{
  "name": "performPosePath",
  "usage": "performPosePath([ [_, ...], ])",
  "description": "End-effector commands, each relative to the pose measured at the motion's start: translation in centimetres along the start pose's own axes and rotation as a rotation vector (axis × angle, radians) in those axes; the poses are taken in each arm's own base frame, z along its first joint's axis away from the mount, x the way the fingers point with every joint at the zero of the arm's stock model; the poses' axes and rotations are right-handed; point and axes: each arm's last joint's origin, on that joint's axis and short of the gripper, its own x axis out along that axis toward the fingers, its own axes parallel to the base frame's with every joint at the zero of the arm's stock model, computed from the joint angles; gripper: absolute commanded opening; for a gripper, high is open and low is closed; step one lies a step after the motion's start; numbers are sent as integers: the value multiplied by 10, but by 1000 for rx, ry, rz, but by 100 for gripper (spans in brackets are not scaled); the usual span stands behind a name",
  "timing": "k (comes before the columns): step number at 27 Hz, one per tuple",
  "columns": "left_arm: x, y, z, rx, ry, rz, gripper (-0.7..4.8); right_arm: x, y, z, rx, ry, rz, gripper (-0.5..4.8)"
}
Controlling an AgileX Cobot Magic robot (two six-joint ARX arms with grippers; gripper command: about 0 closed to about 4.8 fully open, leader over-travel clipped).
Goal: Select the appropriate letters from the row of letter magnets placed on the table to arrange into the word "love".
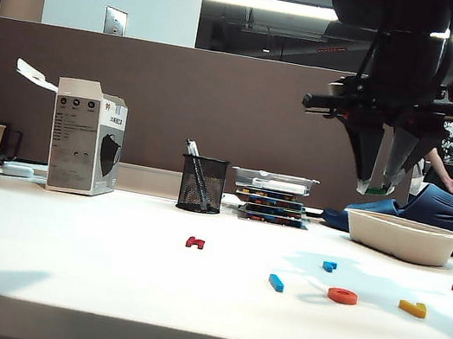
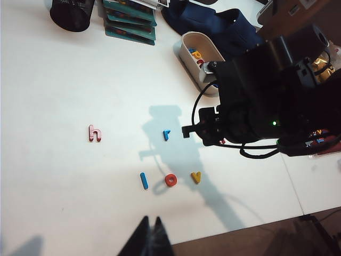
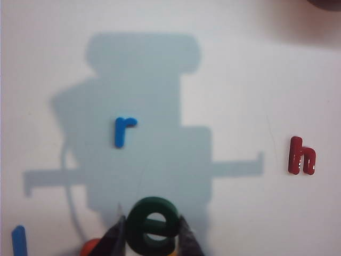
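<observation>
High above the table (image 1: 61, 263), at about 2 o'clock in the exterior view, I see the right gripper (image 1: 379, 186) pinching the green e (image 3: 153, 225) between its two fingers. It is held in the air over the shadowed area, I think so that I can bring it down at the end of the word.

On the white surface the blue l (image 2: 144, 180), the orange o (image 2: 170, 180) and the yellow v (image 2: 196, 177) already lie in one line, near each other but apart. The free place for the last letter is at 3 o'clock from the yellow piece.

The blue r (image 2: 167, 134) and the dark red h (image 2: 94, 133) stay apart from this line because the word does not need them.

The left gripper (image 2: 151, 237) waits at 6 o'clock of its own view, fingers pressed together, holding nothing, probably to keep out of the way.
</observation>
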Motion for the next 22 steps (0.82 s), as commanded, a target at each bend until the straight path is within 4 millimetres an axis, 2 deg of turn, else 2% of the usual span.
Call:
performPosePath([
  [1,-2,-1,1,-1,-10,-7,-4,-4,0,-1,-61,-2,0,106],
  [5,-2,-1,1,-1,-10,-7,-4,-12,-5,-1,-76,-24,6,106],
  [8,-2,-1,1,0,-9,-6,-4,-22,-16,-3,-56,-52,6,106],
  [11,-2,-1,1,0,-9,-6,-4,-25,-26,-9,-34,-61,5,106],
  [15,-2,-1,1,-1,-10,-7,-4,-23,-44,-33,6,-69,46,106],
  [19,-2,-1,1,0,-9,-6,-4,-13,-50,-64,-9,-72,52,106],
  [22,-2,-1,1,-1,-10,-7,-4,-2,-52,-77,-15,-52,47,106],
])
